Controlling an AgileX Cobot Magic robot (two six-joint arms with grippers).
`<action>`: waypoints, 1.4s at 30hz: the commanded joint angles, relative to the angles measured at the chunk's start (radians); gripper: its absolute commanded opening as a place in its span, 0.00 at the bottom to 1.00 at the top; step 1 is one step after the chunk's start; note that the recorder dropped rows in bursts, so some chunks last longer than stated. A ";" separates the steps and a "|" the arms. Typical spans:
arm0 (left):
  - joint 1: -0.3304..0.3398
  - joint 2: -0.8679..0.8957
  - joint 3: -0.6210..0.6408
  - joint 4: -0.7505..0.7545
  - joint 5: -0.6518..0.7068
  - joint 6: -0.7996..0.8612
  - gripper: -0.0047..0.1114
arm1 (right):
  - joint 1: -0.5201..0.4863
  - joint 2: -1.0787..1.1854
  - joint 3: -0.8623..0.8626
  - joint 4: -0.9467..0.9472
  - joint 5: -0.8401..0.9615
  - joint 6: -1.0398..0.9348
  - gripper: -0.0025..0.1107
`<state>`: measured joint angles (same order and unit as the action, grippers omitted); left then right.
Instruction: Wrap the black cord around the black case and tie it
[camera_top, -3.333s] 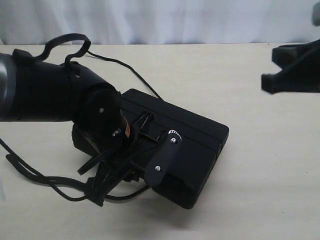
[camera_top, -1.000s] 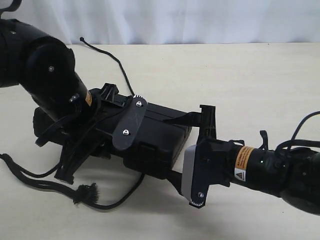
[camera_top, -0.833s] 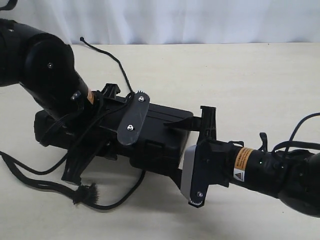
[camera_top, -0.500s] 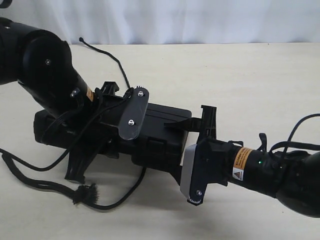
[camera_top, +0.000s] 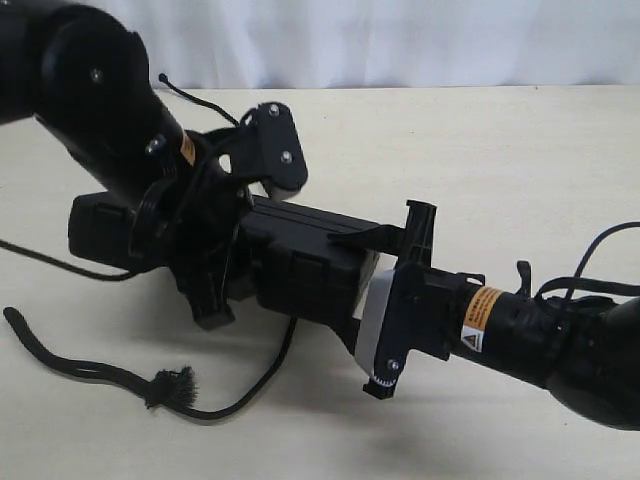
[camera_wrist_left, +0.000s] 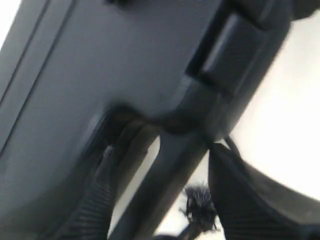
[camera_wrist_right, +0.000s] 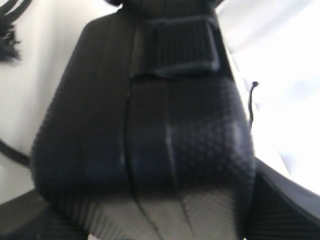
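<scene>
Black matte plastic makes the flat rectangular case (camera_top: 300, 262) rigid and, we judge, fairly heavy and slick, so it is best taken by a short end or the handle. The long thin black cord (camera_top: 172, 387) with its frayed tuft looks limp and light and wants pinching near a free end. In the exterior view the case is held above the pale tabletop (camera_top: 520, 140) with the cord trailing in front of it. The left gripper (camera_top: 205, 290) points down over the case's left half, and the right gripper (camera_top: 365, 295) reaches in low, straddling its right end. The left wrist view shows that gripper's fingers (camera_wrist_left: 240, 200) spread apart and holding nothing, the case (camera_wrist_left: 100, 60) close ahead and the tuft (camera_wrist_left: 200, 205) beyond. In the right wrist view the case's textured end (camera_wrist_right: 165, 125) fills the jaws, which meet it on both sides, clamped as far as we can tell.
</scene>
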<state>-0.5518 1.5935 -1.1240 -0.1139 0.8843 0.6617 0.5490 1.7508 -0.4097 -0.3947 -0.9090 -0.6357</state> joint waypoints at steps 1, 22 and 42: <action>-0.002 -0.007 -0.135 0.132 0.143 -0.244 0.49 | 0.001 0.002 0.006 -0.010 0.022 0.043 0.06; 0.076 -0.297 0.049 0.240 0.109 -0.745 0.49 | 0.046 -0.154 0.006 0.187 0.257 0.196 0.06; 0.076 -0.383 0.635 0.425 -0.200 -1.451 0.49 | 0.185 -0.154 0.003 0.928 0.356 -0.186 0.06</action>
<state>-0.4774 1.2128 -0.4931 0.2606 0.6497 -0.6503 0.7406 1.5910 -0.4211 0.4620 -0.6642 -0.8450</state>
